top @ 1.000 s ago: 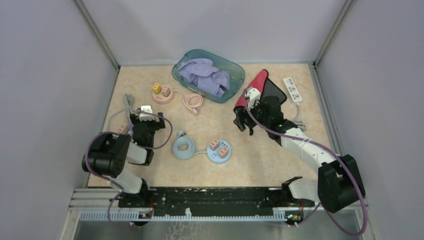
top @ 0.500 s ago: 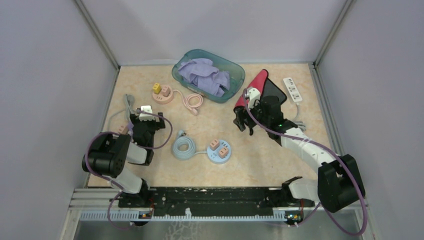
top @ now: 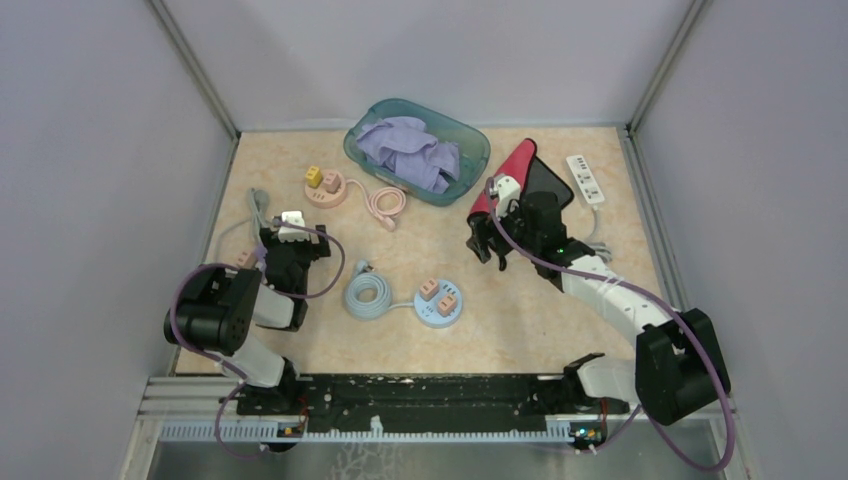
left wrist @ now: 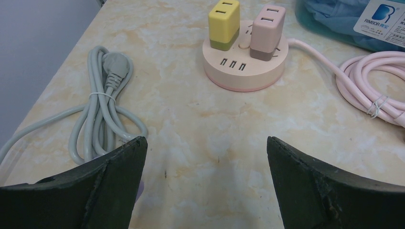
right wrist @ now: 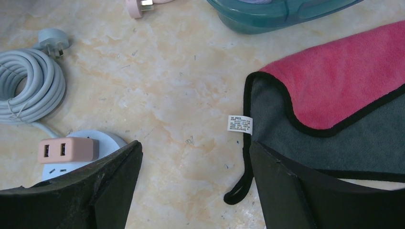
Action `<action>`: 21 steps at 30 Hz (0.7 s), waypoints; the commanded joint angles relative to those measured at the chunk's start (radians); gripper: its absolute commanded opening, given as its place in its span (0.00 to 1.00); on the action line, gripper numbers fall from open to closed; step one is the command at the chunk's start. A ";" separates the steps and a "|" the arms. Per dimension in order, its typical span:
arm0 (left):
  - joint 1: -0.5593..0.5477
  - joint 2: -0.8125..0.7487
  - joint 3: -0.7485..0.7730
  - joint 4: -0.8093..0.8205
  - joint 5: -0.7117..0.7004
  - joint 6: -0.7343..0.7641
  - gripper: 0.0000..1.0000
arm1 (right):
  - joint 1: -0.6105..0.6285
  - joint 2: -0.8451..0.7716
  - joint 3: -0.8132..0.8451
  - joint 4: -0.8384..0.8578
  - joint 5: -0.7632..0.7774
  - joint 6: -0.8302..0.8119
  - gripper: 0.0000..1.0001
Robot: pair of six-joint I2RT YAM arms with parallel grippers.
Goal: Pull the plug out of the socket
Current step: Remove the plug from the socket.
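A round pink socket (left wrist: 244,67) (top: 325,187) carries a yellow plug (left wrist: 224,23) and a pink plug (left wrist: 268,25). A round blue socket (top: 439,302) (right wrist: 86,139) carries two pink plugs (right wrist: 68,150). My left gripper (left wrist: 205,148) (top: 290,245) is open and empty, low over the table, well short of the pink socket. My right gripper (right wrist: 193,150) (top: 490,243) is open and empty over bare table, between the blue socket and a red and grey cloth (right wrist: 344,95).
A teal bin (top: 416,148) of purple cloth stands at the back. A grey coiled cable (left wrist: 102,107) lies left, a pink cable (left wrist: 370,86) right of the pink socket, a blue coil (top: 369,294) beside the blue socket. A white power strip (top: 586,178) lies far right.
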 commanded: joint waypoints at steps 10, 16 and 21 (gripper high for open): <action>0.007 -0.003 0.002 0.018 -0.004 -0.011 1.00 | 0.022 -0.007 0.051 0.019 -0.016 -0.010 0.83; 0.008 -0.003 0.002 0.018 -0.004 -0.010 1.00 | 0.022 -0.009 0.050 0.018 -0.015 -0.017 0.83; 0.008 -0.003 0.002 0.018 -0.004 -0.010 1.00 | 0.022 -0.012 0.050 0.016 -0.019 -0.018 0.83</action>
